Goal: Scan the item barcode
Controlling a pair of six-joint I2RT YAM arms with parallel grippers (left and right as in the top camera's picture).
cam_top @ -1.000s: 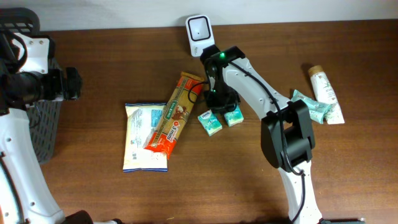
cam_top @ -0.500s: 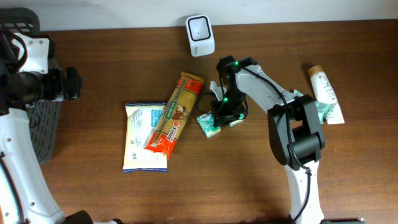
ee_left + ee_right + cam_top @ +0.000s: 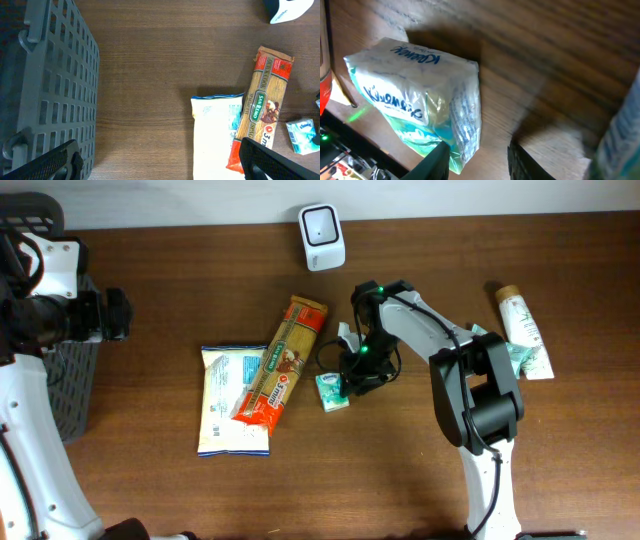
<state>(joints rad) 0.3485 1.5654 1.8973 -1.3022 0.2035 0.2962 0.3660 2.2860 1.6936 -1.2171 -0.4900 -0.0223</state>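
Your desk (image 3: 400, 480) carries a grey basket (image 3: 70, 380) at its left edge. Left of the middle lies a white bag (image 3: 228, 405), and a pasta packet (image 3: 285, 360) lies slantwise across the bag's right side. The scanner (image 3: 322, 224) stands at the far edge, about midway along. The tissue pack (image 3: 333, 391) you need to scan lies near the middle of the desk, just right of the pasta packet's lower end and well apart from the scanner.

Your left gripper (image 3: 159, 150) hangs by the basket with its jaws as wide as they go, holding nothing. Your right gripper (image 3: 477, 155) is low over the wood, its jaws partly open. A corner of the tissue pack shows between them, reaching in past the left finger (image 3: 440, 160).

Close now and you will most likely grip only that corner, or that finger will shove the pack against the pasta packet. The film looks slick, so a pinch on one corner may let the pack twist or drop on its way to the far edge. No barcode shows on the faces in view. It is probably underneath, so a lift without a turn could present the wrong side.
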